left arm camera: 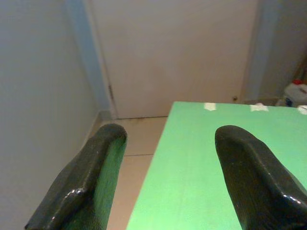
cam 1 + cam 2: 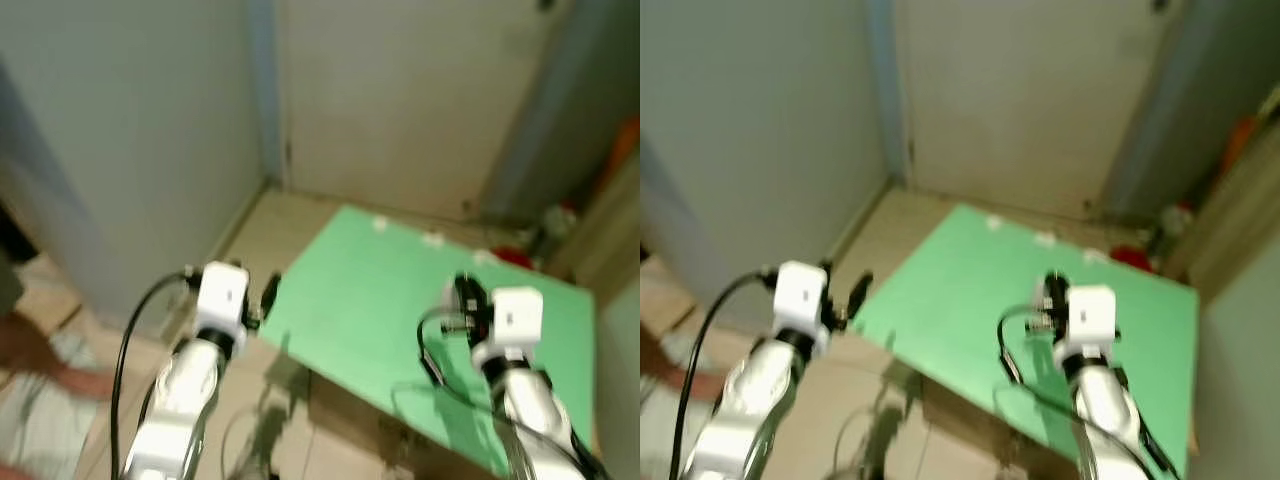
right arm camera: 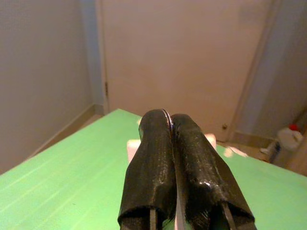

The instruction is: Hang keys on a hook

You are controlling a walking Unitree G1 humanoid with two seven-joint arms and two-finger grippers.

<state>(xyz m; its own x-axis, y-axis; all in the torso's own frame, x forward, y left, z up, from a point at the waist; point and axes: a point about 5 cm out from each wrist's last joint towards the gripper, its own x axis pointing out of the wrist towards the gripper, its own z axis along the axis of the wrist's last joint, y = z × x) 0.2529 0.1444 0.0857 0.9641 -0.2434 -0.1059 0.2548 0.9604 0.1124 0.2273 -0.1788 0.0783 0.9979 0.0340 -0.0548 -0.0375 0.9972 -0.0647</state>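
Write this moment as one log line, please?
left gripper: open, at green board's edge | right gripper: shut, thin metal edge between fingers, above board | hook: unseen | view: blurred

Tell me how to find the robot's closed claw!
Start at the big flat green board raised above the tiled floor before the pale door. Two silver arms reach out; the right one hovers above the board. Its right claw has both long black fingers pressed together, a thin metal sliver showing between them, while the left claw, at the board's edge, gapes wide.
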